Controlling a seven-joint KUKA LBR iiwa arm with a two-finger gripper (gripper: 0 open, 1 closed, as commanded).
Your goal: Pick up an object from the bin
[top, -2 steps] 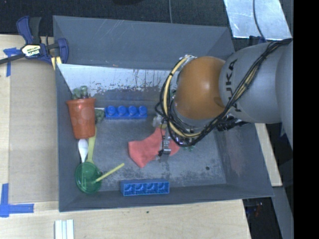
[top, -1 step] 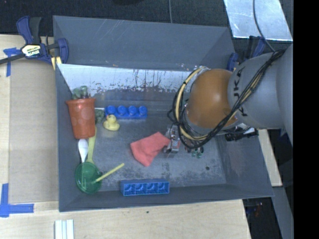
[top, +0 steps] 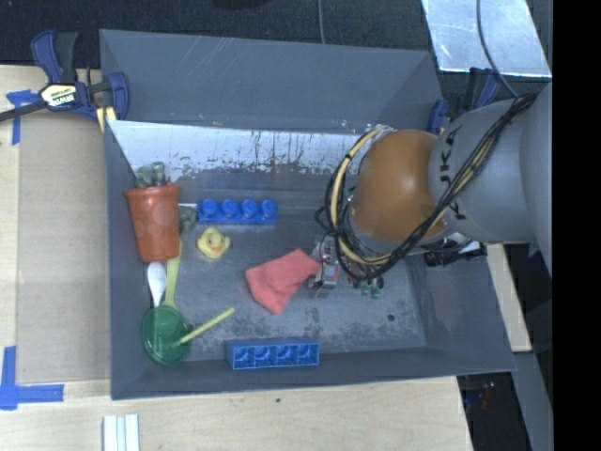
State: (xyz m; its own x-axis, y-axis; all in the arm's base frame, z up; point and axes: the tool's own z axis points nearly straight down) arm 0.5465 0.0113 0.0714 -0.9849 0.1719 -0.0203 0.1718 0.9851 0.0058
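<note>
- The gripper (top: 324,272) hangs low under the arm's orange wrist cover, down near the floor of the bin (top: 272,83). From this angle I cannot tell whether it is spread or pressed together.
- The thing nearest it is a crumpled red cloth (top: 280,283), whose right edge lies just beside the gripper, perhaps touching it. Nothing can be seen pinched in the gripper.
- Judged from this, the step in hand is closing on that cloth edge. To do it well, the gripper should settle over a raised fold rather than the flat fringe, press close to the floor, and close fully before lifting.
- A soft cloth can slip out or drag, so a straight, gentle lift would suit it.
- Other things lie well apart on the cloth's far side from the gripper: a yellow duck (top: 213,244), a row of blue studs (top: 238,211) and an orange cup (top: 155,222).
- A flat blue brick (top: 275,355) lies near the front wall, clear of the lift path.
</note>
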